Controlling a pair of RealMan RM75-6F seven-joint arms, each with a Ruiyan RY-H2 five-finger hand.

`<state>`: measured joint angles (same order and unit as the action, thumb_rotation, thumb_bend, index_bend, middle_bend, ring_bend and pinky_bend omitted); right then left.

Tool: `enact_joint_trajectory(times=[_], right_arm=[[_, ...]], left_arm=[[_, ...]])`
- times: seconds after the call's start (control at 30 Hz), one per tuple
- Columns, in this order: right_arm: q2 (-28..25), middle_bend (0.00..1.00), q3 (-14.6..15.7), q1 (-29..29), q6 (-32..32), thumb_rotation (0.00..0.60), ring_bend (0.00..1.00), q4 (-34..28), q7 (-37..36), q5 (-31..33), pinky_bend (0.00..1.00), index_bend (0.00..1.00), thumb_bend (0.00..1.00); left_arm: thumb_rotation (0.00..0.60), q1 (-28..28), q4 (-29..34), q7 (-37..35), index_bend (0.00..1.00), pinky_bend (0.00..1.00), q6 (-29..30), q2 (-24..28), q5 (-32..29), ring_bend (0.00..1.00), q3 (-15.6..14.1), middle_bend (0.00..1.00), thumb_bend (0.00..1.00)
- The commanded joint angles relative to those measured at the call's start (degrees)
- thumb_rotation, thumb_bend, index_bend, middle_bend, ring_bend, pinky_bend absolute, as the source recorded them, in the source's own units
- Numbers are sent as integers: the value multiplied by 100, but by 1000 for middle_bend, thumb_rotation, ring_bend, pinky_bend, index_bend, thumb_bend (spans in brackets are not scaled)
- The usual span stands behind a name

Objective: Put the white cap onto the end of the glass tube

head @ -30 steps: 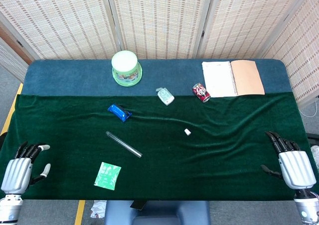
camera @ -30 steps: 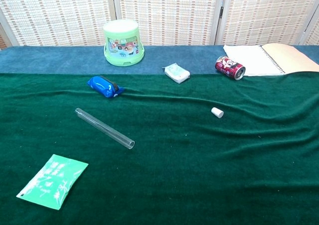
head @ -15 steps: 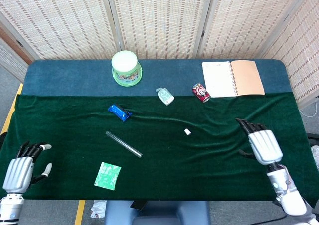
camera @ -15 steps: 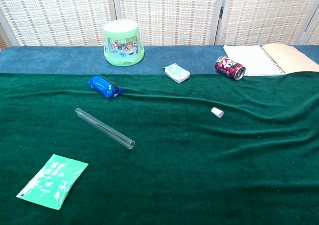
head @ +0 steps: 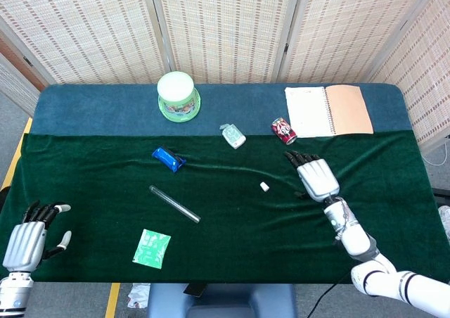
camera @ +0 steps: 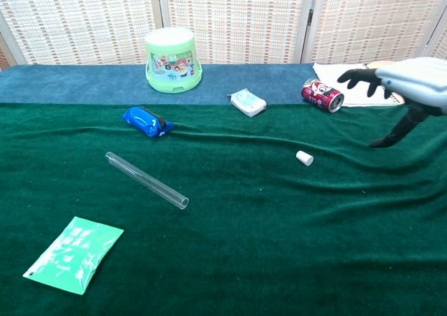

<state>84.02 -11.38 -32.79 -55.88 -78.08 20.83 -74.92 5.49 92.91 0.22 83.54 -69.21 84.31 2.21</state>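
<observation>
A small white cap point(head: 264, 186) point(camera: 304, 158) lies on the green cloth right of centre. The clear glass tube point(head: 174, 203) point(camera: 146, 180) lies diagonally left of centre, well apart from the cap. My right hand point(head: 314, 175) point(camera: 405, 85) hovers open, palm down, a short way right of the cap, with nothing in it. At the table's near left corner my left hand point(head: 28, 240) is open and holds nothing; the chest view does not show it.
A blue packet point(head: 169, 159), a green sachet point(head: 152, 248), a white-and-green wrapped pack point(head: 233, 136), a red can point(head: 284, 130), a green tub point(head: 178, 96) and an open notebook point(head: 328, 110) are spread over the table.
My right hand has swept from the table's near right corner up and leftward toward the cap, entering the chest view. The left hand has barely moved.
</observation>
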Motion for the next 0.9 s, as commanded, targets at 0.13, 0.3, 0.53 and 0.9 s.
enact_joint_trajectory(times=[0.13, 0.3, 0.53, 0.9], right_arm=[[690, 156, -54, -472, 389, 534, 221, 796, 114, 215, 292, 104, 165], [944, 156, -24, -639, 486, 534, 208, 1124, 64, 232, 290, 104, 164], [1239, 155, 0, -858, 619, 534, 202, 1482, 0, 258, 282, 104, 165], [1520, 154, -50, -1146, 804, 535, 203, 1823, 96, 382, 282, 104, 164]], left_arm=[[600, 46, -45, 0, 311, 113, -98, -36, -54, 234, 14, 261, 411], [600, 66, -75, -16, 312, 113, -141, -43, -102, 235, 34, 261, 410], [600, 100, -92, -40, 311, 113, -196, -49, -117, 236, 41, 261, 411], [600, 102, -132, -59, 311, 111, -242, -43, -165, 240, 29, 261, 410]])
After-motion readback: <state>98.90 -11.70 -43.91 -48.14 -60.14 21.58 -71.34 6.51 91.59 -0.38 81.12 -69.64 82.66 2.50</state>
